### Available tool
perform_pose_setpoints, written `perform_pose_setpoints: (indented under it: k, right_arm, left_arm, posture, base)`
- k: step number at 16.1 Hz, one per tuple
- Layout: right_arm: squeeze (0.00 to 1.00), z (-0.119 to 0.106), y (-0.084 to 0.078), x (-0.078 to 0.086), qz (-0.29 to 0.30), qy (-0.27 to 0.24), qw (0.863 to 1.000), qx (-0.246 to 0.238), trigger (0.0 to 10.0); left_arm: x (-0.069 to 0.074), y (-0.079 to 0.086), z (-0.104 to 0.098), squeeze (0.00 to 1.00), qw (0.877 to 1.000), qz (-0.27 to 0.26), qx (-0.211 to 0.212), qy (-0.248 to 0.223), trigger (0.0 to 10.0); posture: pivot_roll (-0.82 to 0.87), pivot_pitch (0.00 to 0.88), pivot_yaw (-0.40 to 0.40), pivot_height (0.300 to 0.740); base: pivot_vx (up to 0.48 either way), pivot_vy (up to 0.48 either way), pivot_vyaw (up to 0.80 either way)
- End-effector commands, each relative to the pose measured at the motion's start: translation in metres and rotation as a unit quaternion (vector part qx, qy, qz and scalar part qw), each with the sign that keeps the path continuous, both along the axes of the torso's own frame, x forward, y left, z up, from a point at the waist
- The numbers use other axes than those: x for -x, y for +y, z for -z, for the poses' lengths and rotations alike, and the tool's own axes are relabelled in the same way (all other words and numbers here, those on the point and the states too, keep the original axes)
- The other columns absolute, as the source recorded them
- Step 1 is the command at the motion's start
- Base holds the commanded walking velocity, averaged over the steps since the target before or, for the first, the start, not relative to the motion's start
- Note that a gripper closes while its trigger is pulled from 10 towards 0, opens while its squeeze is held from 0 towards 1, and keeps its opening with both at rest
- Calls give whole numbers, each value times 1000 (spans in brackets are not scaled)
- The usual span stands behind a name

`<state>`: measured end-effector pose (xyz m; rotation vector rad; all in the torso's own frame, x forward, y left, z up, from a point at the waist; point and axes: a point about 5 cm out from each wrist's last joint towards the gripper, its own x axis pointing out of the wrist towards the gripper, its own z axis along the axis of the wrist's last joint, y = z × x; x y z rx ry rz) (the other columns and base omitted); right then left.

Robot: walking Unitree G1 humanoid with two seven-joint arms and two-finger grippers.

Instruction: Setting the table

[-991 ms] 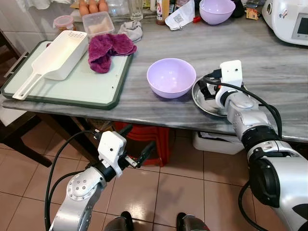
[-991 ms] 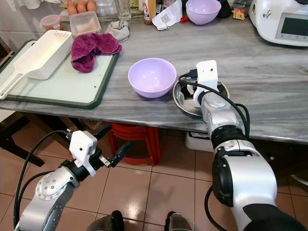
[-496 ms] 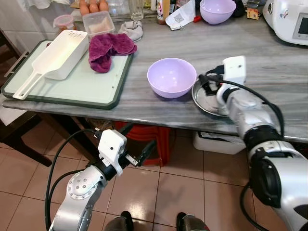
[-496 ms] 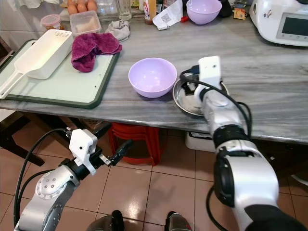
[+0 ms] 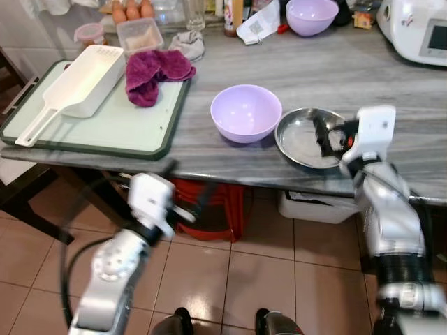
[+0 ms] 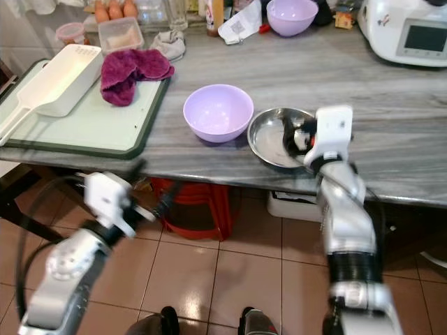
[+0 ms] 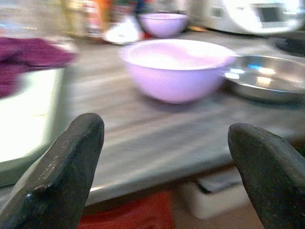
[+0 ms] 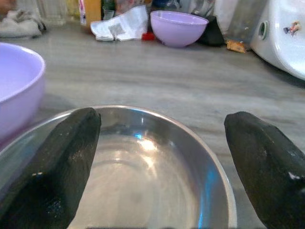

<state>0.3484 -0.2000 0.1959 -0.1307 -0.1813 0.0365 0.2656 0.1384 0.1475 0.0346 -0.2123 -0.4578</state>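
While the left pincer (image 5: 183,209) is raised spread in front of the tabletop (image 5: 391,84) edge, the right pincer (image 6: 297,136) is hovering spread over the steel plate's (image 5: 307,137) near rim, the lilac bowl (image 5: 246,112) sitting just beside it.

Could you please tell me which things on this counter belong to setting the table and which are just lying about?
For the job: steel bowl, near purple bowl, far purple bowl, open right gripper at the steel bowl.

Lying about: magenta cloth, white scoop, green tray, white appliance, lidded container.
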Motion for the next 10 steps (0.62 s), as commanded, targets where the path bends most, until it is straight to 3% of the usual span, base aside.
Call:
perform_pose_setpoints:
  k: [1,5,7,10]
  right_arm:
    - [0,-7,3,5,5,-16,1000,2,10000]
    - [0,-6,39,27,-20,-26,999,1,10000]
    - [0,-4,46,27,-42,-15,999,-8,10000]
    - [0,1,56,22,-95,8,995,33,10000]
  left_arm:
    - [0,9,7,0,999,-30,0,11,10000]
    - [-14,20,11,0,990,-137,-8,21,10000]
    - [-17,17,14,0,990,-139,-4,23,10000]
    - [-18,13,20,0,989,-143,2,39,10000]
  posture:
    - [-170,189,41,740]
    - [-168,168,41,740]
    - [-156,142,51,740]
    - [-139,107,72,740]
  base:
    - [0,0,0]
    - [0,0,0]
    - [0,0,0]
    - [0,0,0]
